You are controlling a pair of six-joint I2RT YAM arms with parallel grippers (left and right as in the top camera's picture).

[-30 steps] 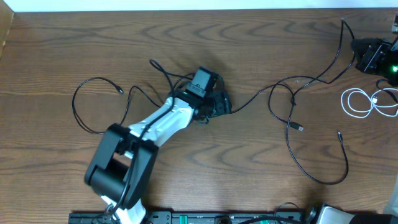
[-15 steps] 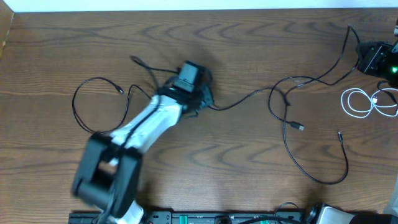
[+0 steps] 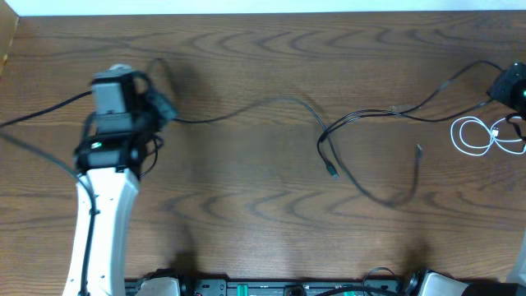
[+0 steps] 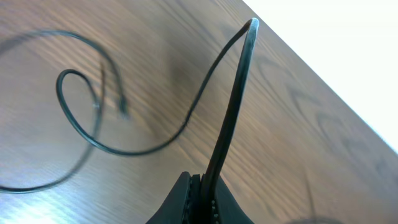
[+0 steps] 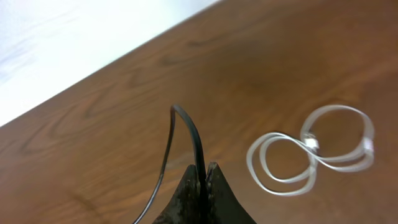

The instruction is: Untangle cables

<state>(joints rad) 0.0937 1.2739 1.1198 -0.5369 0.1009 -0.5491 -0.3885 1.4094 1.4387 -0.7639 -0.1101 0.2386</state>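
On the wooden table (image 3: 246, 214), left pincer (image 4: 200, 186) and right pincer (image 5: 203, 177) pinch black cables (image 4: 230, 106), white cable (image 5: 310, 142) nearby.

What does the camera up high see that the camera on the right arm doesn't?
Only the overhead view shows the white left arm, its left gripper, and a long black cable running from it across the table to a loop with a small plug end. Only the right wrist view shows, close up, the right gripper pinched shut on a thin black cable. Both views show the coiled white cable and the brown wooden table.
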